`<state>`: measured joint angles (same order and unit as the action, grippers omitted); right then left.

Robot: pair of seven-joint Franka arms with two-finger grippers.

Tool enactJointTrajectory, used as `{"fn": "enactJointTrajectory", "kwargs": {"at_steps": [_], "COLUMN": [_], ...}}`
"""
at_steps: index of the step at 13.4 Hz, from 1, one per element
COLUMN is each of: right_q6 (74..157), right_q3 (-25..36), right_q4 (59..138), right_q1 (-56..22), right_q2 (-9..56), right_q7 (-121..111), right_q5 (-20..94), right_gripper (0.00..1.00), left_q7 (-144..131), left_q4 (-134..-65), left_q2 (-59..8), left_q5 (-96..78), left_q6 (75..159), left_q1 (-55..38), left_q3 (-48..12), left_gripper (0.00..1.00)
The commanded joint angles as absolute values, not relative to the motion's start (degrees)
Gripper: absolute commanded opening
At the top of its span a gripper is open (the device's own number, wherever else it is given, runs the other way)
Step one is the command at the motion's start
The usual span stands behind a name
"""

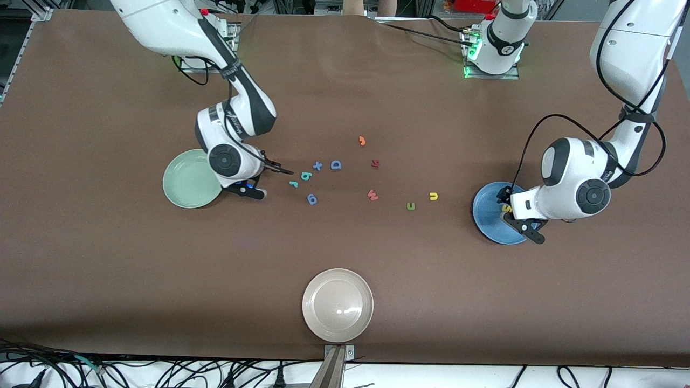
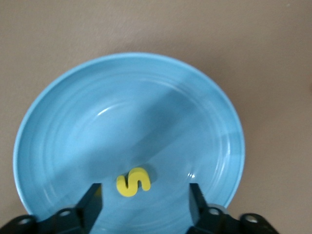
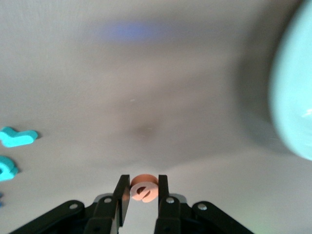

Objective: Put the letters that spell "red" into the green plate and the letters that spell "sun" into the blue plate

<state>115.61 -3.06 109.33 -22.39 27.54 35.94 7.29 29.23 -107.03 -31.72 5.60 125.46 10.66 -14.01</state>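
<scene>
The left gripper [image 2: 144,200] hangs over the blue plate [image 1: 488,215], at the left arm's end of the table. Its fingers [image 2: 91,204] stand wide apart and hold nothing. The yellow "s" [image 2: 132,182] lies loose in the plate, between the two fingers and touching neither.

The right gripper [image 3: 142,194] is over bare table just beside the green plate [image 1: 186,180], on the side toward the scattered letters. It is clamped on the orange "e" [image 3: 144,187], which sits pinched between the fingertips, clear of the table. The green plate's rim shows at the edge of the right wrist view, with no letter visible on the part that can be seen.

The other letters lie on the table between the two plates. Closest to the right gripper are the teal "r" [image 1: 294,184] and the teal "d" [image 1: 306,176], near each other; in the right wrist view two teal shapes lie off to one side, probably these two, though the blur makes that uncertain. Toward the left gripper are the green "n" [image 1: 411,206] and the yellow "u" [image 1: 433,196], side by side, both well apart from the blue plate.

A beige plate [image 1: 323,318] sits nearest the front camera, well apart from both grippers.
</scene>
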Motion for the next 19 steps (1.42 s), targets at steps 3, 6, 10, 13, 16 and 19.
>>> {"fn": "enactJointTrajectory", "kwargs": {"at_steps": [3, 6, 10, 13, 16, 19], "right_q6": [102.06, 101.34, 102.30, 102.30, 103.26, 103.80], "right_q3": [6.65, 13.25, 15.73, 15.56, 15.64, 15.64], "right_q4": [102.48, 102.83, 104.85, 104.77, 105.55, 105.47], "right_q1": [-21.97, -21.89, -21.10, -21.62, -21.09, -21.09], "right_q2": [25.05, 24.78, 26.28, 26.46, 27.24, 27.33], "right_q7": [24.91, 14.79, 10.02, 10.37, 9.76, 9.67], "right_q5": [7.82, 7.91, 7.91, 7.91, 7.91, 7.91], "right_gripper": [0.00, 0.00, 0.00, 0.03, 0.03, 0.04], "left_q7": [25.43, 14.27, -2.50, -7.03, -7.12, -9.92], "left_q4": [-106.00, -106.00, -106.61, -107.84, -108.90, -109.51], "left_q2": [-29.62, -29.09, -29.88, -33.21, -33.75, -34.98], "left_q5": [6.15, 6.24, 6.85, 7.03, 8.51, 14.15], "left_q6": [122.97, 122.70, 124.27, 132.95, 134.47, 135.00], "left_q1": [10.81, 10.72, 3.45, 2.28, 2.20, 2.11], "left_q3": [-21.07, -26.53, -27.33, -27.16, -27.07, -27.07], "left_gripper": [1.00, 1.00, 1.00, 1.00, 1.00, 1.00]}}
